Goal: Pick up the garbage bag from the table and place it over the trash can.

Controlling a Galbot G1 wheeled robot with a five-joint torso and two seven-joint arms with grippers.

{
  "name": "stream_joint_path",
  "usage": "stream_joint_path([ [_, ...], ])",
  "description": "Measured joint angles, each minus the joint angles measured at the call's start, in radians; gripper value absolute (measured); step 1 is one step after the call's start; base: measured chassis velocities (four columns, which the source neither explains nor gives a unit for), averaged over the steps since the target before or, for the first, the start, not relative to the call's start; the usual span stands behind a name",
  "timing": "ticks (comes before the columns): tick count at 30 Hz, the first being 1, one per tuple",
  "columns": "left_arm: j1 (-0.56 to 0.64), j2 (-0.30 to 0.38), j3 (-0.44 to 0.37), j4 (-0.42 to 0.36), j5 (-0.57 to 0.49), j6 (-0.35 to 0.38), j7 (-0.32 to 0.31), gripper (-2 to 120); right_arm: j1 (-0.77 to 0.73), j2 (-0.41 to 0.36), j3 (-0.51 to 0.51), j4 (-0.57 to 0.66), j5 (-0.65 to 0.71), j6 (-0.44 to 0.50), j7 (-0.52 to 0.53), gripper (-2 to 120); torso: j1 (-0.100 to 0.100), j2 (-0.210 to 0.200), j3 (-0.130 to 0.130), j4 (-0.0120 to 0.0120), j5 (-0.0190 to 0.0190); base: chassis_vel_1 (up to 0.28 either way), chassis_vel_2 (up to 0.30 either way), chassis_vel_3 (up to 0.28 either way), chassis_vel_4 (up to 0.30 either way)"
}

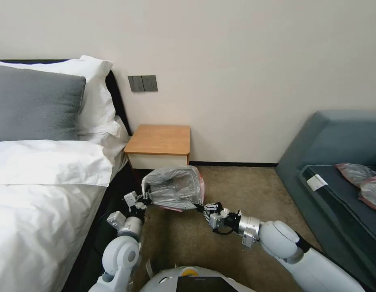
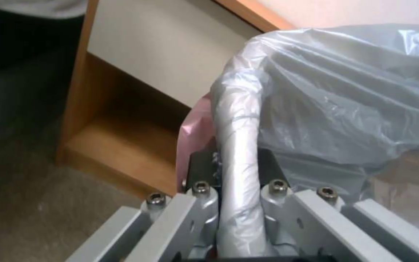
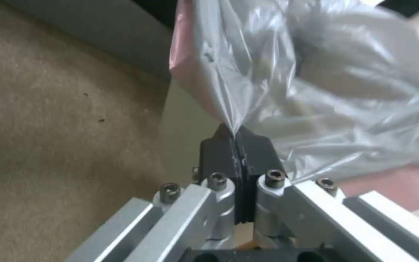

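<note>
Garbage bag (image 1: 176, 188) stretched between two grippers, low in front of the bench (image 1: 159, 140).

The bed (image 1: 42, 194) lies to the left of the bench and the grey-blue sofa (image 1: 338, 162) well off to its right, with two flat grey-pink bags (image 1: 362, 180) on the seat. The garbage bag is draped over the trash can just in front of the bench's lower shelf (image 2: 122, 153), mouth held wide. The left gripper (image 1: 145, 198) pinches the trash can's rim under the bag's left edge; the right gripper (image 1: 204, 207) is pressed together on its right edge.
</note>
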Motion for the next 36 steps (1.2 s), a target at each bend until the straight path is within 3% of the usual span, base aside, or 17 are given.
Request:
stream_joint_path([
  [11,0.030,0.016,-0.003,-0.023,-0.063,0.027,-0.005,3,-0.008,0.011,0.023,-0.025,0.005,0.015,0.001,2,0.000,0.000,0.000,0.0000,0.0000,0.000,0.000,0.000,0.000],
  [12,0.030,0.020,-0.013,-0.023,-0.071,0.027,-0.007,3,-0.011,0.011,0.027,-0.027,0.032,0.033,-0.015,10,0.000,0.000,0.000,0.0000,-0.0001,0.000,0.000,0.000,0.000],
  [23,-0.007,0.023,-0.078,-0.002,-0.110,0.030,-0.016,3,-0.028,-0.012,0.073,0.031,0.232,0.126,-0.250,45,0.000,0.000,0.000,-0.0002,-0.0002,0.000,0.000,0.000,0.000],
  [24,-0.011,0.024,-0.080,0.003,-0.111,0.030,-0.017,3,-0.030,-0.012,0.084,0.043,0.285,0.123,-0.277,48,0.000,0.000,0.000,-0.0001,-0.0001,0.000,0.000,0.000,0.000],
  [25,-0.014,0.024,-0.081,0.009,-0.111,0.030,-0.017,3,-0.036,-0.012,0.094,0.063,0.425,0.088,-0.286,57,0.000,0.000,0.000,0.0000,-0.0003,0.000,0.000,0.000,0.000],
  [26,-0.015,0.025,-0.081,0.011,-0.111,0.029,-0.016,3,-0.039,-0.011,0.096,0.076,0.520,0.053,-0.257,61,0.000,0.000,0.000,0.0000,-0.0002,0.000,0.000,0.000,0.000],
  [28,-0.015,0.026,-0.081,0.011,-0.110,0.028,-0.015,3,-0.039,-0.008,0.096,0.084,0.576,0.030,-0.212,64,0.000,0.000,0.000,-0.0001,-0.0002,0.000,0.000,0.000,0.000],
  [30,-0.014,0.028,-0.081,0.012,-0.109,0.026,-0.010,3,-0.036,0.015,0.079,0.105,0.697,-0.036,0.027,74,0.000,0.000,0.000,0.0001,-0.0001,0.000,0.000,0.000,0.000],
  [31,-0.014,0.028,-0.081,0.012,-0.109,0.026,-0.010,3,-0.036,0.015,0.079,0.105,0.697,-0.036,0.027,74,0.000,0.000,0.000,0.0001,-0.0001,0.000,0.000,0.000,0.000],
  [32,-0.014,0.028,-0.081,0.012,-0.109,0.024,-0.008,3,-0.035,0.028,0.074,0.115,0.721,-0.072,0.123,79,0.000,0.000,0.000,0.0003,-0.0001,0.000,0.000,0.000,0.000],
  [33,-0.014,0.028,-0.081,0.012,-0.108,0.019,-0.006,3,-0.036,0.056,0.065,0.132,0.788,-0.143,0.293,86,0.000,0.000,0.000,0.0001,-0.0003,0.000,0.000,0.000,0.000],
  [35,-0.015,0.030,-0.080,0.015,-0.107,0.012,-0.003,3,-0.037,0.093,0.061,0.137,0.882,-0.212,0.418,92,0.000,0.000,0.000,-0.0001,-0.0001,0.000,0.000,0.000,0.000],
  [36,-0.015,0.030,-0.080,0.015,-0.107,0.012,-0.003,3,-0.037,0.093,0.061,0.137,0.882,-0.212,0.418,92,0.000,0.000,0.000,-0.0001,-0.0001,0.000,0.000,0.000,0.000],
])
